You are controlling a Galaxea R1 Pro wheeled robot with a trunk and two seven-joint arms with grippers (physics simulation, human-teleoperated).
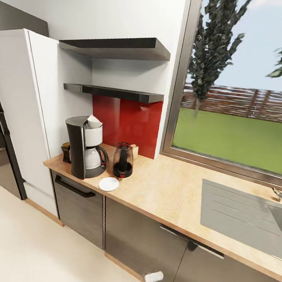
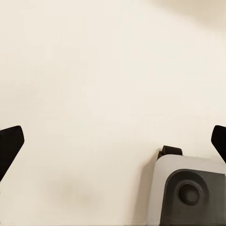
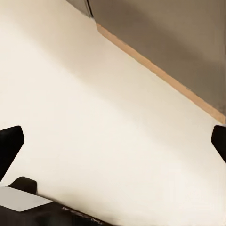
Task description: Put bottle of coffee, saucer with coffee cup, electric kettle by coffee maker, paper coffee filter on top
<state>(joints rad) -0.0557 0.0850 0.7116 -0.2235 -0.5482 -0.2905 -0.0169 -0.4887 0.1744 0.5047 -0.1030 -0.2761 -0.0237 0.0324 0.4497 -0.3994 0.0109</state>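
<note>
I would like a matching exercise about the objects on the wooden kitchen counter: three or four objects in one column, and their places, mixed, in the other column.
Objects:
1. tall black and white coffee maker
2. small white paper filter
3. flat round white saucer
4. rounded dark electric kettle

Places:
A. in front of the red wall panel
B. near the counter's left end, beside the white cabinet
C. on top of the coffee maker
D. near the counter's front edge

Pairs: 1-B, 2-C, 3-D, 4-A
</note>
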